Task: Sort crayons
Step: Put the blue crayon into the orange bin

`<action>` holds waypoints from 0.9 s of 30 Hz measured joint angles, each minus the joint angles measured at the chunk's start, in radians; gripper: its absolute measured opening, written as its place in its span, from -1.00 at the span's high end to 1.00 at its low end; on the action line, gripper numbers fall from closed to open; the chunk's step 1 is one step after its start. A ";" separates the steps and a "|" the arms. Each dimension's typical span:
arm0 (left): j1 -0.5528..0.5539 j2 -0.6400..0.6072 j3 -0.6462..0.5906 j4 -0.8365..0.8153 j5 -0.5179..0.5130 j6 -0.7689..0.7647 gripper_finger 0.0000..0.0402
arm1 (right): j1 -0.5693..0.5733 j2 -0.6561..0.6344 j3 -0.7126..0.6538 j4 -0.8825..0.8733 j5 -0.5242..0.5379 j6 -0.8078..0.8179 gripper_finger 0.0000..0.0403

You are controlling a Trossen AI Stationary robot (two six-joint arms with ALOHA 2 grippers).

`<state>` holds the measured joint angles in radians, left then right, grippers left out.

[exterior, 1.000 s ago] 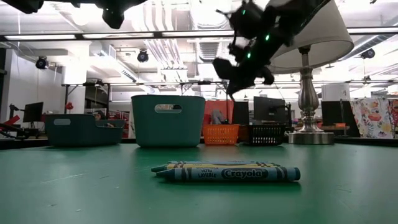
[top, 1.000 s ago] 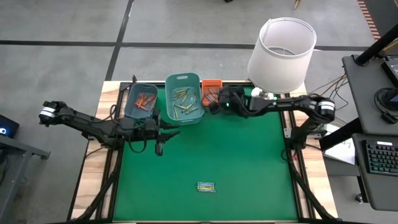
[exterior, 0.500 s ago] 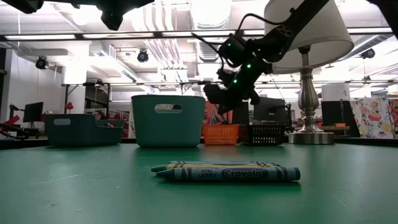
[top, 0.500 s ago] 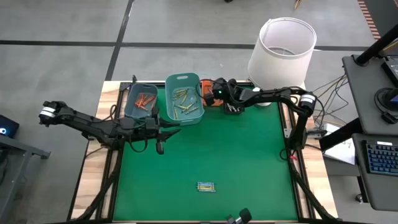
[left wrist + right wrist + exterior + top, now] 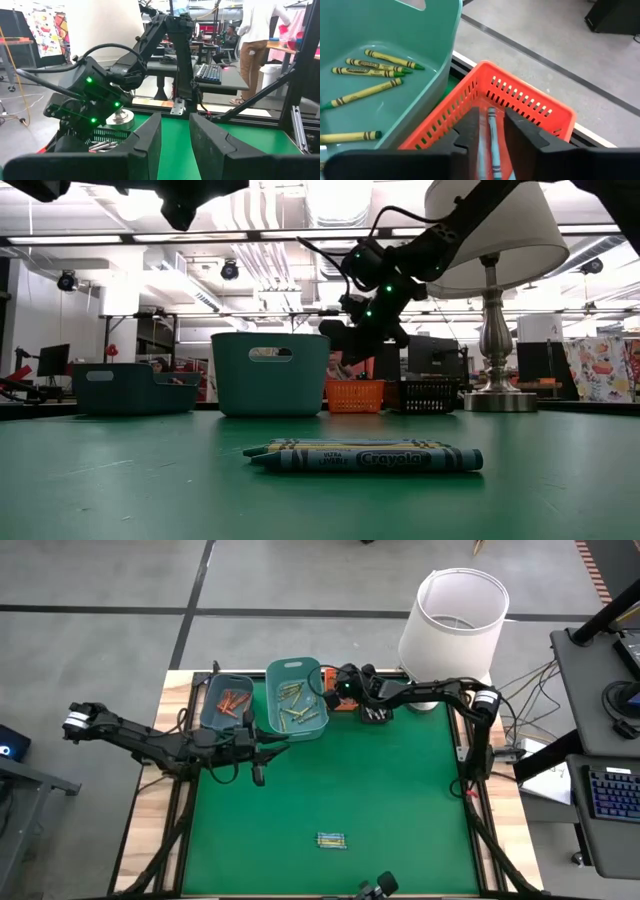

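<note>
From my station, the green table (image 5: 400, 810) carries a white lamp (image 5: 452, 615) at its far edge, with the right gripper (image 5: 336, 692) just beside it over the orange basket (image 5: 520, 107). Its fingers (image 5: 470, 131) stand narrowly apart around a blue crayon (image 5: 492, 142) pointing into that basket; I cannot tell whether they grip it. Next along, the large teal bin (image 5: 296, 698) holds yellow-green crayons (image 5: 375, 72). The left gripper (image 5: 257, 752) hangs near it, fingers (image 5: 150, 137) slightly parted, holding nothing. A crayon cluster (image 5: 365, 456) lies well nearer.

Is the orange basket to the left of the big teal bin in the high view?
No, the orange basket is just right of the big teal bin.
</note>
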<state>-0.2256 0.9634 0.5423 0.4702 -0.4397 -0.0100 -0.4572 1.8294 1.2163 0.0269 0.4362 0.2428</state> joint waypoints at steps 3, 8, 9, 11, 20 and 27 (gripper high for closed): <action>0.000 0.000 0.000 -0.001 0.000 -0.004 0.58 | 0.000 0.000 0.001 0.000 0.000 -0.002 0.49; 0.000 0.000 0.000 -0.010 0.002 -0.046 0.58 | 0.014 -0.020 0.003 -0.007 -0.008 -0.011 0.37; 0.000 0.000 0.000 -0.016 0.003 -0.065 0.58 | 0.022 -0.031 0.003 -0.016 -0.026 -0.014 0.35; 0.000 0.000 0.000 -0.019 0.003 -0.106 0.58 | 0.043 -0.061 0.003 -0.047 -0.060 -0.008 0.34; -0.044 0.098 0.000 0.000 0.004 -0.189 0.58 | 0.231 -0.229 -0.010 -0.186 -0.070 -0.045 0.42; -0.110 0.195 0.000 0.046 0.003 -0.231 0.58 | 0.443 -0.348 -0.049 -0.237 -0.070 -0.106 0.51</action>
<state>-0.3356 1.1580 0.5426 0.5164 -0.4366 -0.2405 -0.0141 1.4817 1.1674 -0.2104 0.3660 0.1371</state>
